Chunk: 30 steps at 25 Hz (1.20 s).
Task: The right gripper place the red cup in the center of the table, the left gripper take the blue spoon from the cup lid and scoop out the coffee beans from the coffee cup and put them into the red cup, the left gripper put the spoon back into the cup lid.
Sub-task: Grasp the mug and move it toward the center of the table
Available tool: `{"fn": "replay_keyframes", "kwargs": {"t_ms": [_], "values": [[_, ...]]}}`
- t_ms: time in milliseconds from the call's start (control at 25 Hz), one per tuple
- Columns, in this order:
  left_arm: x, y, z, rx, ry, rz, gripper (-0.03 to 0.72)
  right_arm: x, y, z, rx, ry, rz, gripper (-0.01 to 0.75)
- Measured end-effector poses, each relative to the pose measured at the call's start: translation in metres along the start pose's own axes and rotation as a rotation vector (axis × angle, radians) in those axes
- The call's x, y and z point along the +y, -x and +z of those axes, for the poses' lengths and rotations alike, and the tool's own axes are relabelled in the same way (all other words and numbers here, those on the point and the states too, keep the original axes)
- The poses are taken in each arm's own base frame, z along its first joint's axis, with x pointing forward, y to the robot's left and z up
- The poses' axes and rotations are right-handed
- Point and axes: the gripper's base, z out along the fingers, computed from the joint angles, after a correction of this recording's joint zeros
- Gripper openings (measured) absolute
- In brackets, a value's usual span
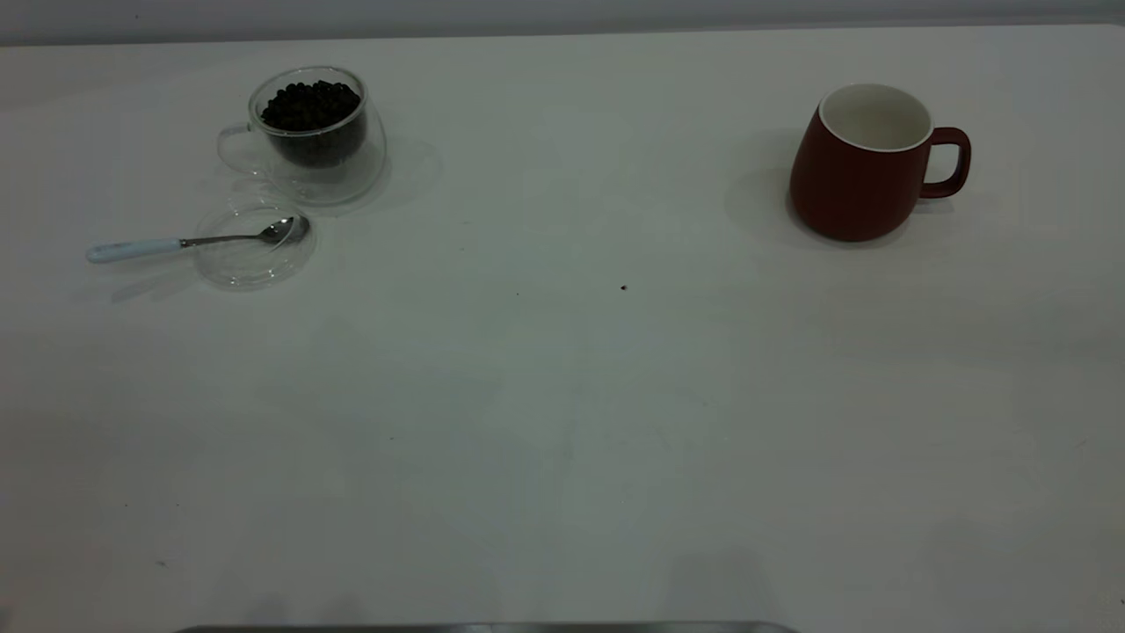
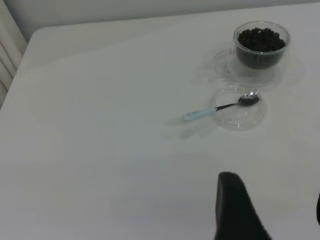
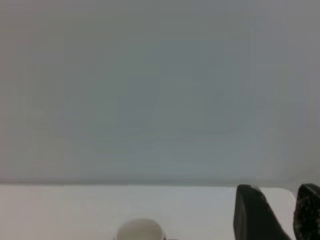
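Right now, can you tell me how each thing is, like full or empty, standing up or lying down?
red cup: upright, empty, at the table's right side.
coffee cup: upright, full of coffee beans.
cup lid: flat on the table, holding the spoon's bowl.
blue spoon: lying down, untouched.
left gripper: open, empty.
right gripper: open, empty.
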Motion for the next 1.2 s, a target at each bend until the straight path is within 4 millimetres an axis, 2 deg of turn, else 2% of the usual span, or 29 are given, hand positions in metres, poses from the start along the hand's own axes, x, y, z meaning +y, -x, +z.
{"fn": "replay_keyframes", "kwargs": {"t_ms": [400, 680, 800, 880, 1000, 1200], "values": [[0.0, 0.0, 0.0, 0.0, 0.0, -0.002, 0.448, 0.001, 0.001, 0.001, 0.043, 0.008, 0.055, 0.237], [0.0, 0.0, 0.0, 0.0, 0.0, -0.002, 0.448, 0.008, 0.044, 0.016, 0.209, 0.038, 0.048, 0.259], [0.0, 0.0, 0.0, 0.0, 0.0, -0.002, 0.448, 0.01, 0.059, 0.033, 0.331, 0.049, 0.033, 0.311], [0.0, 0.0, 0.0, 0.0, 0.0, -0.002, 0.448, 0.012, 0.068, 0.055, 0.448, 0.06, 0.002, 0.381], [0.0, 0.0, 0.0, 0.0, 0.0, -0.002, 0.448, 0.013, 0.073, 0.082, 0.556, 0.077, -0.043, 0.451], [0.0, 0.0, 0.0, 0.0, 0.0, -0.002, 0.448, 0.013, 0.071, 0.131, 0.71, 0.129, -0.168, 0.502]]}}
